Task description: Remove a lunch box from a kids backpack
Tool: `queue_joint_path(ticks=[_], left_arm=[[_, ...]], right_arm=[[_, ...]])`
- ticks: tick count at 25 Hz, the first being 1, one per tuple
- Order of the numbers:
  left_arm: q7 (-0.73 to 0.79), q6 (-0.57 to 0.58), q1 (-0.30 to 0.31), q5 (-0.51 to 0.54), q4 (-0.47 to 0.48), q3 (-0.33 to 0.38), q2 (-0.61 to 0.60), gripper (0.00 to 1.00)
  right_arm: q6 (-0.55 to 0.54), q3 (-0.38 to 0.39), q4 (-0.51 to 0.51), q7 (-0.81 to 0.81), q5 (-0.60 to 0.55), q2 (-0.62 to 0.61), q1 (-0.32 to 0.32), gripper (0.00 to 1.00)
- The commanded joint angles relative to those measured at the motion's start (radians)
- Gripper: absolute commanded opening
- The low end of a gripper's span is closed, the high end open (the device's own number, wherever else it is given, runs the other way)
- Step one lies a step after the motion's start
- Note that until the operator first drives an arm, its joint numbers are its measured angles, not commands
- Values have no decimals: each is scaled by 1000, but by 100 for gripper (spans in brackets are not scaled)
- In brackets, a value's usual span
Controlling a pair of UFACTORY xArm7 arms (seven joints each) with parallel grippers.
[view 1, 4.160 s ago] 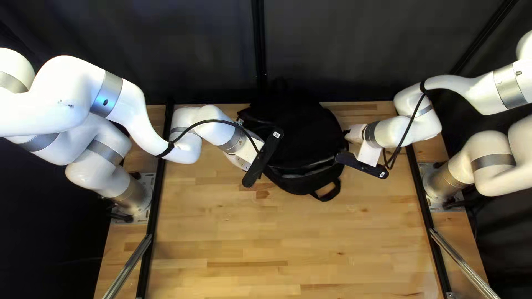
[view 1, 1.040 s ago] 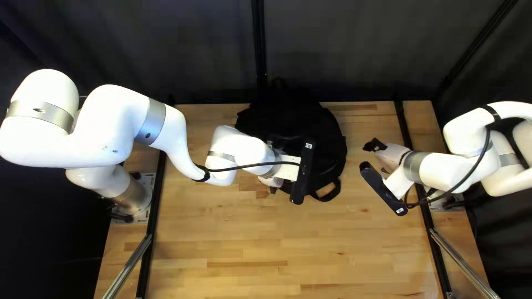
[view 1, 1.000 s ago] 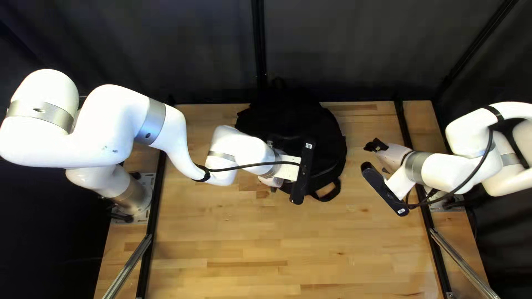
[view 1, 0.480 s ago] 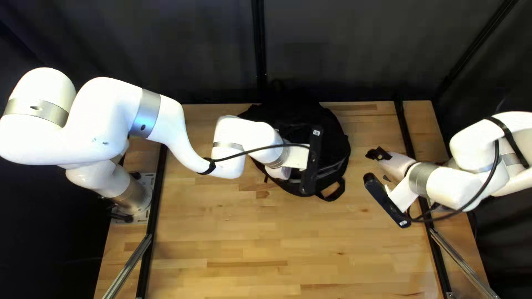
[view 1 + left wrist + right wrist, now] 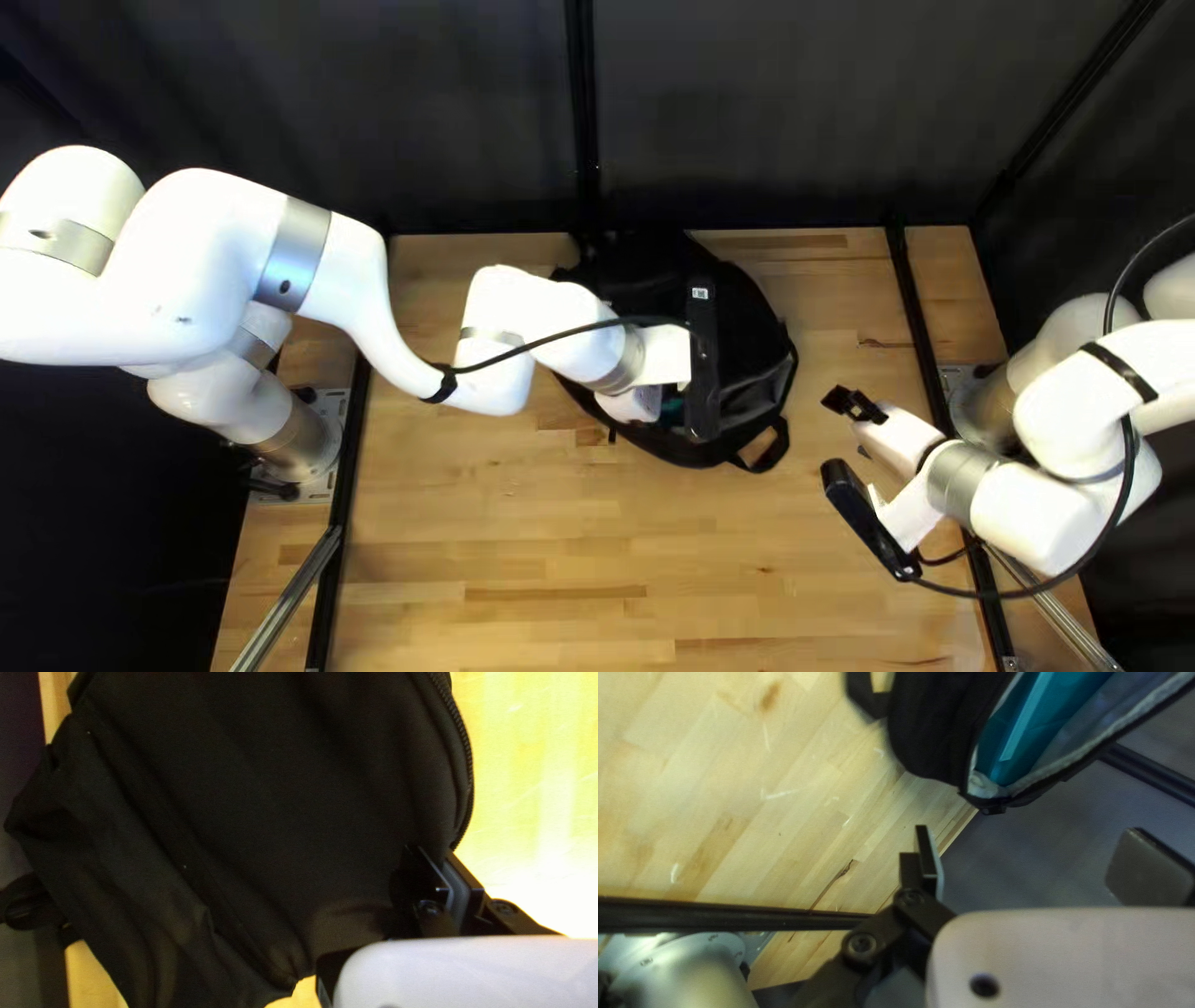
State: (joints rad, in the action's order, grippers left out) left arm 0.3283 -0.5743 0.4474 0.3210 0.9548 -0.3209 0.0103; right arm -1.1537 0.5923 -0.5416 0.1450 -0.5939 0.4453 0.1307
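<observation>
Access step: left gripper apparently clamped on black backpack, its mouth open on teal lunch box. Right gripper, fingers apart, must next reach towards nine o'clock, top left view.

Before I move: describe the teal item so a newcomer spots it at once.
On the table, toward its far edge, sits a black backpack with one compartment open. Look into that opening: the teal item is tucked inside, partly showing. Its bright blue-green sets it apart from the black cloth and greyish lining.
</observation>
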Motion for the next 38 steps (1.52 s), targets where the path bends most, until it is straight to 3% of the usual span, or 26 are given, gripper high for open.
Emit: queue_joint_path(ticks=[1, 8, 15, 26, 31, 38], left_arm=[[164, -12, 18, 105, -10, 22, -21, 0], [475, -25, 20, 274, -54, 39, -37, 0], [670, 18, -1, 321, -109, 22, -42, 0], [699, -9, -5, 269, -76, 17, -32, 0], [698, -1, -10, 272, -74, 12, -25, 0], [704, 12, -13, 279, -85, 9, -27, 0]], right_arm=[[46, 18, -6, 52, -79, -60, -37, 100], [79, 44, -43, 136, -257, -188, -99, 100], [57, 65, -95, 173, -375, -319, -120, 100], [61, 30, -149, 95, -511, -388, -163, 100], [49, 24, -149, 142, -630, -459, -170, 100], [29, 17, -138, 161, -703, -509, -172, 100]])
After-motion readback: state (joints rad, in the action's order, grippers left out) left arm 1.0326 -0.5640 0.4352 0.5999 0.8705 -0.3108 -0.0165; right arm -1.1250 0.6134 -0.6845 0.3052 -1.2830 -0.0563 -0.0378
